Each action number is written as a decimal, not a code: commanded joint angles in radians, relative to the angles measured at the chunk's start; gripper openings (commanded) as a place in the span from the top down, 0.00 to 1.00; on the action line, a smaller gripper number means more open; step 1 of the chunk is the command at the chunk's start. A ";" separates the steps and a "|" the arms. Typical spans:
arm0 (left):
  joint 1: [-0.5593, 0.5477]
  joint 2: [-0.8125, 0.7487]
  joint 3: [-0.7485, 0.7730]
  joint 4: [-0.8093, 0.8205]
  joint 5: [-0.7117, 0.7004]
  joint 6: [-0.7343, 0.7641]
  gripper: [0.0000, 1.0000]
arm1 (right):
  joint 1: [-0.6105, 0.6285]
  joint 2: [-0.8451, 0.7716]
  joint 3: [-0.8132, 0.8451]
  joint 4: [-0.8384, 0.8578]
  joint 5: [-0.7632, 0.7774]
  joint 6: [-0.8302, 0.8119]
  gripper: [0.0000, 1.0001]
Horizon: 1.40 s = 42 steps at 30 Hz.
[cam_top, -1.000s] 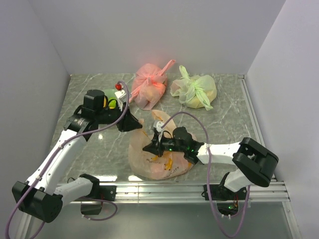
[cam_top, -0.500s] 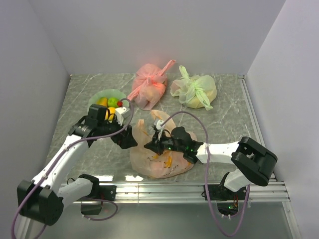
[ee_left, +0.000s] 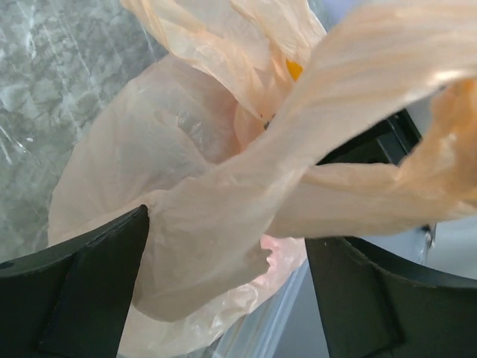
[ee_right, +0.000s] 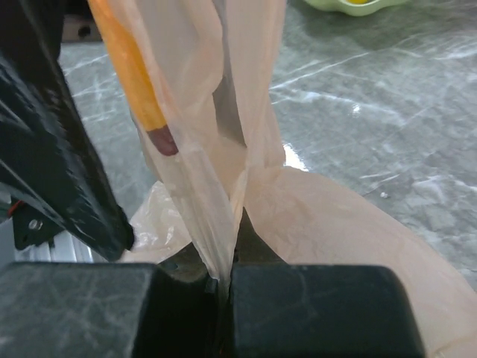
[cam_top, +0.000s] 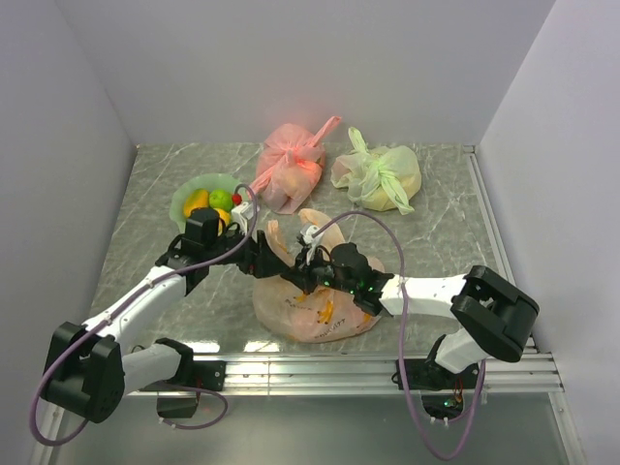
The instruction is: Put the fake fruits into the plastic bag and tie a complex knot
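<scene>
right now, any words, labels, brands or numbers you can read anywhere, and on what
None can be read.
The plastic bag shows darker orange marks on its side, perhaps print, too small and blurred to read.
The pink bag, the green bag and the dish show no lettering.

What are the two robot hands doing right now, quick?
Left gripper: open, jaws wide on either side of a strip of the plastic bag, not pinching it.
Right gripper: shut on the plastic bag.

Peach plastic bag [cam_top: 315, 310] lies bulging, handles [cam_top: 279, 239] upright, seemingly untied.
</scene>
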 commanded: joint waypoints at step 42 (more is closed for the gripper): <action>-0.008 0.063 0.139 -0.037 0.036 0.219 0.99 | -0.776 -0.061 0.353 -1.134 -0.962 -0.299 0.08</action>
